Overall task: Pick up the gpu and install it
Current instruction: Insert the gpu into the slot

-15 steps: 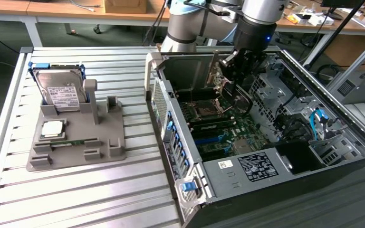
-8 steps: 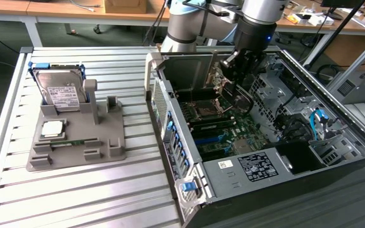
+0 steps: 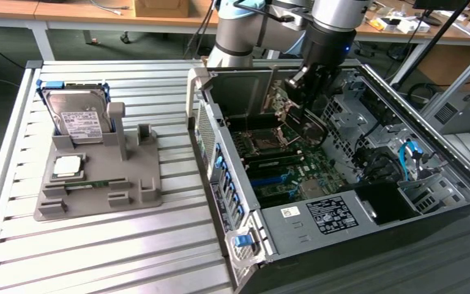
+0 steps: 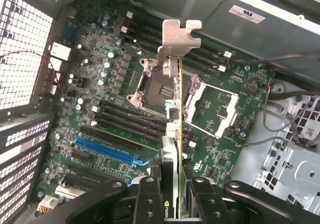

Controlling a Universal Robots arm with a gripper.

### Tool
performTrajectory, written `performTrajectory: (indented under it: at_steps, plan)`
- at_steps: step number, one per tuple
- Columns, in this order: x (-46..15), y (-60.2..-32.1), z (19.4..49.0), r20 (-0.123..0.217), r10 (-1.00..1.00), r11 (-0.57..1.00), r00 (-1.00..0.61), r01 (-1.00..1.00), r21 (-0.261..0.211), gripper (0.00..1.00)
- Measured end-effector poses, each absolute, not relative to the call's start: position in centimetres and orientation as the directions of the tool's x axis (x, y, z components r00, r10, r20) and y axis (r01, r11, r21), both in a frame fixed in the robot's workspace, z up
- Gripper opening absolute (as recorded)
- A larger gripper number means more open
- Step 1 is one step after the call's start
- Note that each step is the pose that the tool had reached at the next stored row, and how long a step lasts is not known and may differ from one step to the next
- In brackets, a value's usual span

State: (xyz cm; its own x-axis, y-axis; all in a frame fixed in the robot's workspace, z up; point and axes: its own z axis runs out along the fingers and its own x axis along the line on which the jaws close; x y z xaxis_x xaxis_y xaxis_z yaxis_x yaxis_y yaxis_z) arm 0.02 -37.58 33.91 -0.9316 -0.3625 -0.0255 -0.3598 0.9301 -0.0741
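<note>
The tool (image 4: 175,186) is closed tight on the gpu (image 4: 173,134), its two dark fingers (image 4: 149,196) pinching the thin card from either face. The card is seen nearly edge-on, with the silver bracket (image 4: 178,36) at the end farthest from the grip. In the exterior view the tool (image 3: 305,82) hangs in the upper middle of the frame, inside the open computer case (image 3: 300,226), and the gpu (image 3: 288,113) sits just under it, above the motherboard (image 3: 288,165). The step in hand looks like bringing the card to its slot, so alignment matters more than speed. The card's long edge should run parallel to the expansion slots, and from the wrist view it seems to sit at an angle to the blue slot (image 4: 107,151), so a turn about the tool's axis is probably needed. The bracket should face the perforated rear wall (image 4: 25,48) of the case, not the CPU socket (image 4: 150,81) it hovers over now. How high the card rides above the board cannot be read reliably from either view, so any lowering should be slow and straight, with no sideways drag across the capacitors (image 4: 107,63). A tilted card would bind at one end, so it should stay square to the board and be pressed evenly. The loose cables (image 4: 280,134) beside the board are worth avoiding.
</note>
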Motion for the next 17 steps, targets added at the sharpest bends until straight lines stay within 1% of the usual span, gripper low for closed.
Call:
performTrajectory:
  at_steps: [17]
  plan:
    - [0.02,-37.58,33.91,-0.025,-0.467,0.883,-0.884,-0.464,-0.074,0.27]
